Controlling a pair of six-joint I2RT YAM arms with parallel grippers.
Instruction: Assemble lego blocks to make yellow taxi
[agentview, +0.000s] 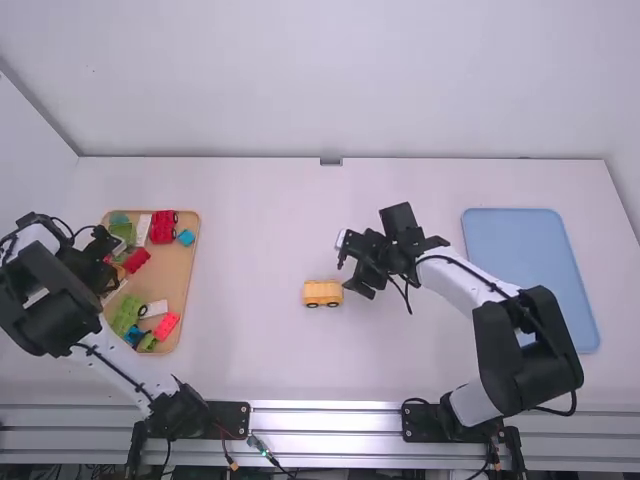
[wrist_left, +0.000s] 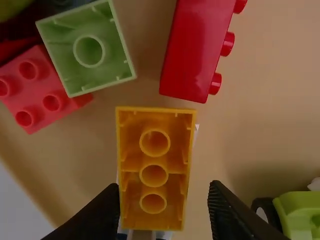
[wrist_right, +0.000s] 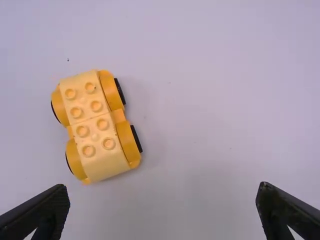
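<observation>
Over the tray of blocks, my left gripper (agentview: 104, 268) is open. In the left wrist view, a yellow-orange brick (wrist_left: 154, 175) lies hollow side up, partly between the parted fingers of my left gripper (wrist_left: 164, 212); a gap separates it from the right finger. My right gripper (agentview: 353, 266) stands open just right of the yellow car base (agentview: 323, 292) at mid-table. From the right wrist, the car base (wrist_right: 95, 125) shows its wheels and pale studded top, beyond the open right gripper (wrist_right: 162, 202), which has nothing between its fingers.
The wooden tray (agentview: 180, 290) at the left holds several loose blocks. Near the yellow-orange brick are a red brick (wrist_left: 192, 47), a light green brick (wrist_left: 112, 62) and a green wheeled piece (wrist_left: 297, 210). A blue tray (agentview: 525, 250) lies at the right, beyond the right arm.
</observation>
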